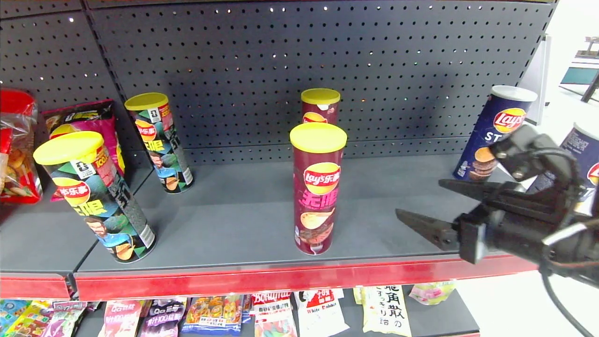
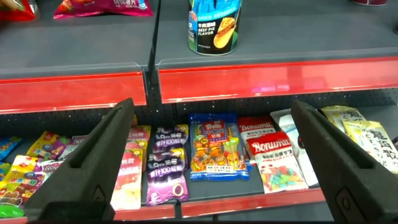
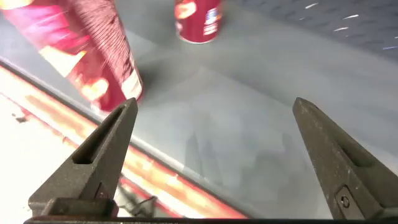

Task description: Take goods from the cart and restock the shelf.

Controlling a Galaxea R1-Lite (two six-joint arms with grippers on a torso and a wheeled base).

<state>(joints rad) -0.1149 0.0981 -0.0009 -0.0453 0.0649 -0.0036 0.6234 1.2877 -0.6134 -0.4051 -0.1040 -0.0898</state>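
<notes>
A maroon chip can with a yellow lid stands upright near the front of the grey shelf, and a second maroon can stands behind it. My right gripper hovers open and empty over the shelf's front right, apart from the front can. From the right wrist, that gripper spreads over bare shelf, with the near maroon can to one side and the far one beyond. My left gripper is open and empty, low in front of the red shelf edge.
Two green-black cans stand at the shelf's left beside snack bags. Two blue cans stand at the right end. Candy bags fill the lower shelf. A perforated back panel closes the rear.
</notes>
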